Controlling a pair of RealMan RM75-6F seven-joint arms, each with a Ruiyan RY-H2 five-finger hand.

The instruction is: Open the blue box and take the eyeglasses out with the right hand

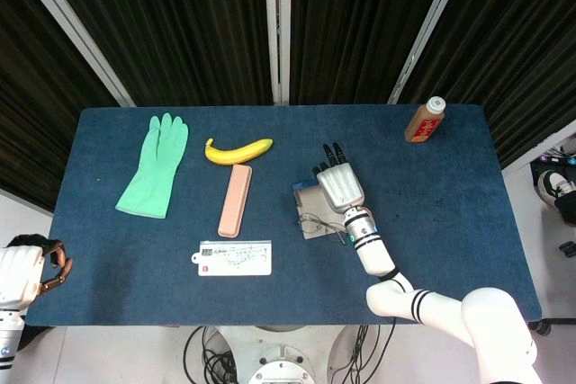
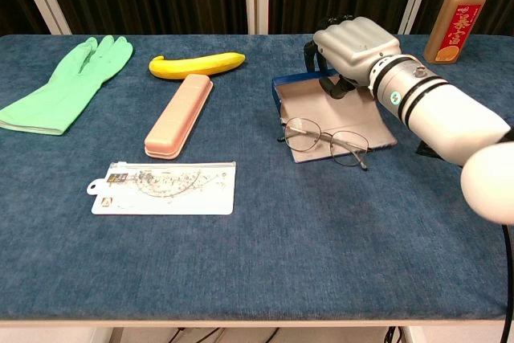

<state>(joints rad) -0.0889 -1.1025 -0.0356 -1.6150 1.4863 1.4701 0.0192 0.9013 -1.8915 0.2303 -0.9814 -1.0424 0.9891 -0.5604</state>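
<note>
Now the eyeglasses [image 2: 327, 140] lie free across the near edge of the opened blue box [image 2: 309, 92], half on its grey inner flap and half on the table [image 2: 265, 222], just in front of the right hand [image 2: 351, 44], which seems to hold the box, its dark fingers [image 1: 329, 160] reaching over the box's far side.

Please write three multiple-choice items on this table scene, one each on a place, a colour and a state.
1. Where do the eyeglasses lie?
A. on the near edge of the open blue box
B. on the banana
C. beside the bottle

2. What colour is the glove?
A. red
B. green
C. white

3. The right hand is:
A. holding the eyeglasses
B. over the box, eyeglasses not in it
C. gripping the bottle

Key: 1 A, frames straddle the flap edge; 2 B, plainly green; 3 B, eyeglasses lie apart from it.
</note>
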